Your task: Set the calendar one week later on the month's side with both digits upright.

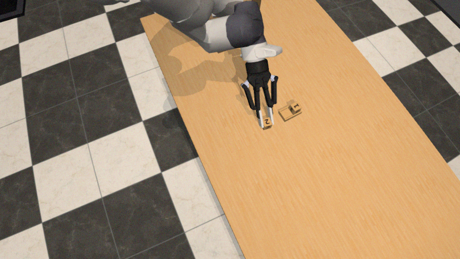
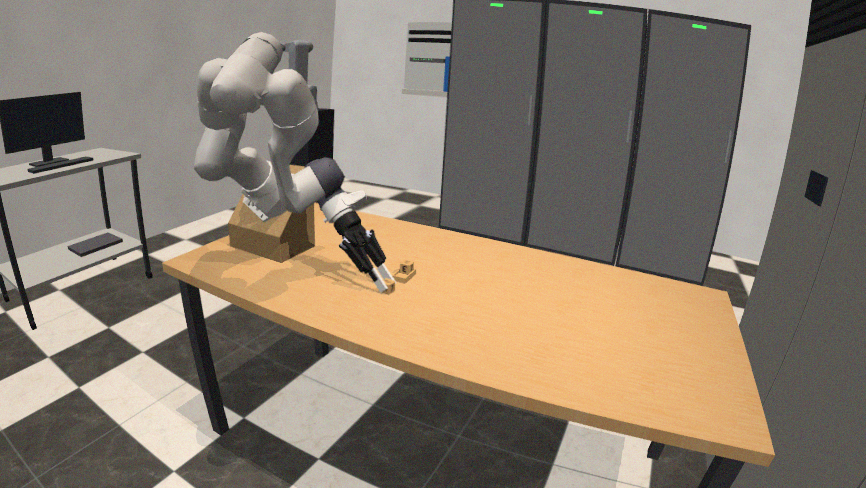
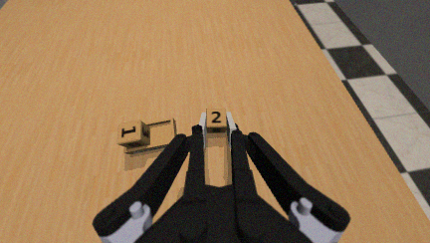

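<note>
My black two-finger gripper [image 1: 267,121] [image 2: 386,283] [image 3: 216,120] is closed on a small wooden cube marked 2 [image 1: 266,123] [image 2: 390,287] [image 3: 216,119].
My pale fingertips flank its sides, beside the shallow wooden calendar tray [image 1: 284,118] [image 2: 407,278] [image 3: 174,128] on the light wooden table [image 1: 322,161] [image 2: 515,321] [image 3: 164,60]; the other wooden cube [image 1: 295,107] [image 2: 406,267] [image 3: 132,133], topped with a 1, sits at one end of the tray.

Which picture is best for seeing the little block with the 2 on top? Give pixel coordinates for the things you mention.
The wrist view: the 2 on the block [image 1: 266,122] [image 2: 390,287] [image 3: 216,119] looks biggest and upright there, between the fingertips. The top view shows the 2 too, but smaller and turned over. The exterior view shows just a tiny block at the fingertips, with no readable 2.
</note>
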Motion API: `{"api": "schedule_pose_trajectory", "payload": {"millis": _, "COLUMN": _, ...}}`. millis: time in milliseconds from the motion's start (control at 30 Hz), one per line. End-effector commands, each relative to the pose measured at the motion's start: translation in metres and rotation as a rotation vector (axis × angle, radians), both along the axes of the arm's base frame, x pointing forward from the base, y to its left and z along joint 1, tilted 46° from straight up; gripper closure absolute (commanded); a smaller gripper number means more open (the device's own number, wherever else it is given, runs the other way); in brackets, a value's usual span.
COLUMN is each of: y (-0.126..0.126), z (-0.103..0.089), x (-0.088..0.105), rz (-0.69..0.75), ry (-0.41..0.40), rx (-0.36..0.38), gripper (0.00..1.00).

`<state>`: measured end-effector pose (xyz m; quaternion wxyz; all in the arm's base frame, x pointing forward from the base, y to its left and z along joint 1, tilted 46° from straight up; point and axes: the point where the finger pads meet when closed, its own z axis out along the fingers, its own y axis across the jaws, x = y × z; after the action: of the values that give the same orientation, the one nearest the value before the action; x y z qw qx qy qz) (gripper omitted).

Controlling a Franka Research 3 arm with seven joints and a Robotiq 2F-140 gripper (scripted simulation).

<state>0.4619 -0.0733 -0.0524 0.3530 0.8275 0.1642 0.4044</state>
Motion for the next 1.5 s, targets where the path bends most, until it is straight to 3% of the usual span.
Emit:
{"api": "schedule_pose_trajectory", "payload": {"millis": 0, "y": -0.002, "z": 0.000, "x": 0.001, "rz": -0.001, "ry": -0.003, "rx": 0.000, "gripper": 0.83}}
{"api": "schedule_pose_trajectory", "payload": {"millis": 1033, "y": -0.001, "z": 0.001, "x": 0.001, "rz": -0.001, "ry": -0.003, "rx": 0.000, "gripper": 0.83}}
{"api": "schedule_pose_trajectory", "payload": {"millis": 1467, "y": 0.020, "z": 0.021, "x": -0.003, "rz": -0.001, "ry": -0.003, "rx": 0.000, "gripper": 0.83}}
